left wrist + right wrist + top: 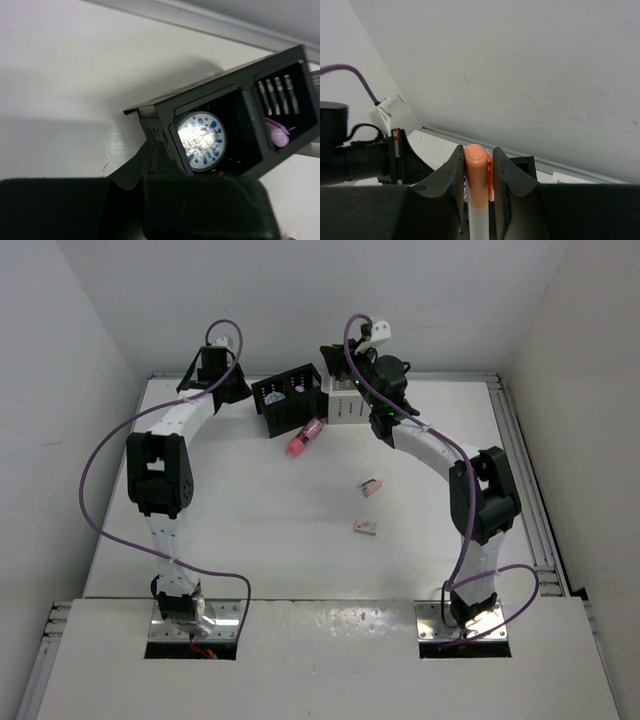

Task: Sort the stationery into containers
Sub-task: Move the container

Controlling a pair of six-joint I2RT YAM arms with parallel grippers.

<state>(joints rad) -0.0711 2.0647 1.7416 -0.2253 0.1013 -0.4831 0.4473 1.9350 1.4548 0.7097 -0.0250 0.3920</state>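
Observation:
The black organizer (291, 417) stands at the back, holding the blue-white tape roll (200, 141) in one compartment and the lilac-pink stick (276, 133) in the other. The white organizer (346, 406) stands next to it on the right. My left gripper (152, 148) looks shut, its tips against the black organizer's (225, 80) outer left wall. My right gripper (477, 150) is shut on a peach-capped white pen (476, 175), held above the white organizer. The hot-pink tube (303, 438) lies in front of the black organizer. Two eraser blocks (372, 486) (365, 528) lie mid-table.
The back wall rises right behind the organizers, and side walls close in the table on both sides. A raised rail (525, 470) runs along the right edge. Purple cables loop off both arms.

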